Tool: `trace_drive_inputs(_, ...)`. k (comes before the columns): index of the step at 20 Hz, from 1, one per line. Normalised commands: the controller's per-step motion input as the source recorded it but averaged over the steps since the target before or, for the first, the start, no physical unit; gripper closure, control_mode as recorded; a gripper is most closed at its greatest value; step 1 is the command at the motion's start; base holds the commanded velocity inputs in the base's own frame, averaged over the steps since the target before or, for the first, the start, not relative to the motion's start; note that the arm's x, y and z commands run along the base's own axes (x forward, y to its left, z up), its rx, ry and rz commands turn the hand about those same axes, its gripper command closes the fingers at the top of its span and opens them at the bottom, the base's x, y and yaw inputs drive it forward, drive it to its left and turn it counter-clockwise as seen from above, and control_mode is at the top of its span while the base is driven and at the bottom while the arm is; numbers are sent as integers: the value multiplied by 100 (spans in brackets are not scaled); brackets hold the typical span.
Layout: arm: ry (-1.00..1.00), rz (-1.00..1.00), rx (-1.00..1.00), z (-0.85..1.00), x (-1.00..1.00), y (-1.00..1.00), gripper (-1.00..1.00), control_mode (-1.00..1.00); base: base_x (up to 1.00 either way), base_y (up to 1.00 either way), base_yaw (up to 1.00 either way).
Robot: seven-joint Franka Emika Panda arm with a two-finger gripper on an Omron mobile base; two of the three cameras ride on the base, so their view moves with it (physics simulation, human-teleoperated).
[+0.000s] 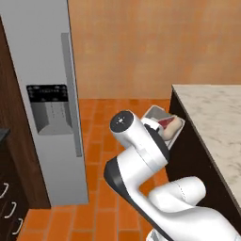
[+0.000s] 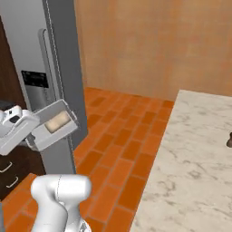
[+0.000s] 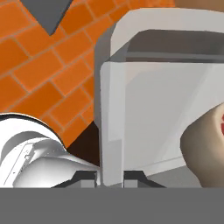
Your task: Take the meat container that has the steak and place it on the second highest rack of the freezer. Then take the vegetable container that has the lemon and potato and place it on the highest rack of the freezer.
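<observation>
My gripper [image 3: 109, 180] is shut on the side wall of the light-grey meat container [image 3: 109, 109], holding it in the air above the brick floor. The steak [image 3: 205, 146] lies inside it, cream-beige fat side with a reddish patch. In the left base view the container [image 1: 156, 114] with the steak [image 1: 169, 124] pokes out behind my arm, beside the counter's end. In the right base view the container [image 2: 52, 124] hangs in front of the freezer [image 2: 61, 54]. The freezer [image 1: 42, 70] stands at the left with its door shut, so its racks are hidden.
A marble counter [image 1: 212, 122] on dark cabinets runs along the right. A small dark thing [image 2: 229, 142] sits at its far right edge. Dark drawers with metal handles [image 1: 9, 204] stand left of the freezer. Orange brick floor [image 2: 122, 136] lies between freezer and counter.
</observation>
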Motion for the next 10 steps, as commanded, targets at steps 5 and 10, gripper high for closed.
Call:
trace_drive_inputs(5,0,0,0,0,0,0,100,100,76,-65,-33)
trace_drive_inputs(10,0,0,0,0,0,0,100,100,84,-52,-36)
